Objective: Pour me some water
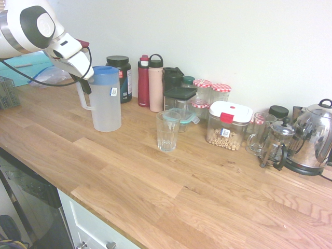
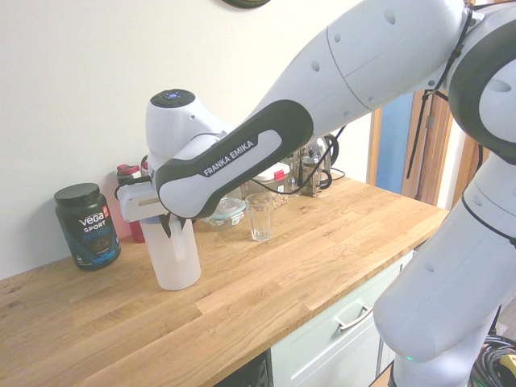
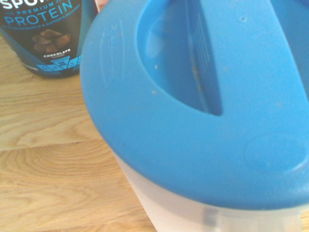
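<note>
On the wooden counter (image 1: 171,187), tool (image 1: 85,85) pinching frosted jug (image 1: 106,106) handle, blue lid (image 3: 193,111), empty glass (image 1: 167,130) nearby.

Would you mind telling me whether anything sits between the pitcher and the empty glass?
Nothing visible does: bare countertop lies between the frosted pitcher, held at its handle by the gripper, and the glass. Bottles and jars stand behind, near the wall.

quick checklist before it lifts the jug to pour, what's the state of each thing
1. Gripper shut on the jug handle: ok.
2. Jug upright on the counter: ok.
3. Blue lid seated on the jug: ok.
4. Glass upright, standing apart from the jug: ok.
5. Glass empty: ok.
6. Water level in the jug: cannot tell through the frosted wall.
</note>
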`<act>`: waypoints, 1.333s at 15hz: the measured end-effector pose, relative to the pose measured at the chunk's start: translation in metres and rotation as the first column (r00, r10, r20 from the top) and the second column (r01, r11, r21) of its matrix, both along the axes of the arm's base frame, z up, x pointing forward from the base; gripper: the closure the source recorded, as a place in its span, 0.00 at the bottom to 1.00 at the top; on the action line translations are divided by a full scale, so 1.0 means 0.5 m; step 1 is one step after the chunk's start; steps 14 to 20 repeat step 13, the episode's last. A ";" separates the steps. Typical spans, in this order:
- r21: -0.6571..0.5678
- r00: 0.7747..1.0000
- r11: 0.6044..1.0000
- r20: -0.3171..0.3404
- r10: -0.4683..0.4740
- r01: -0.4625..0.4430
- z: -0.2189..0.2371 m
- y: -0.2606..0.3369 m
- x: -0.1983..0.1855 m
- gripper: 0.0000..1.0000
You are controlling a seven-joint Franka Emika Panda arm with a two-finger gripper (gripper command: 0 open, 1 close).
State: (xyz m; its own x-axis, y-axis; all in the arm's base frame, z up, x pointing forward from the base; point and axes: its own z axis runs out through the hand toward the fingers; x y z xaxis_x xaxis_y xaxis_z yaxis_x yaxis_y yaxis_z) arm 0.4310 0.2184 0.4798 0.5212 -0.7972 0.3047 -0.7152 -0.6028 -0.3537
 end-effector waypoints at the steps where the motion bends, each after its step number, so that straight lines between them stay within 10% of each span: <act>1: 0.002 1.000 1.000 -0.004 0.003 -0.003 0.003 -0.006 0.001 0.00; 10: -0.040 0.992 0.996 -0.102 0.078 -0.082 0.003 -0.013 -0.028 0.00; 13: -0.009 0.942 0.990 -0.308 0.132 -0.142 0.011 -0.018 -0.085 0.00; 20: -0.009 0.942 0.990 -0.308 0.132 -0.142 0.011 -0.018 -0.085 0.00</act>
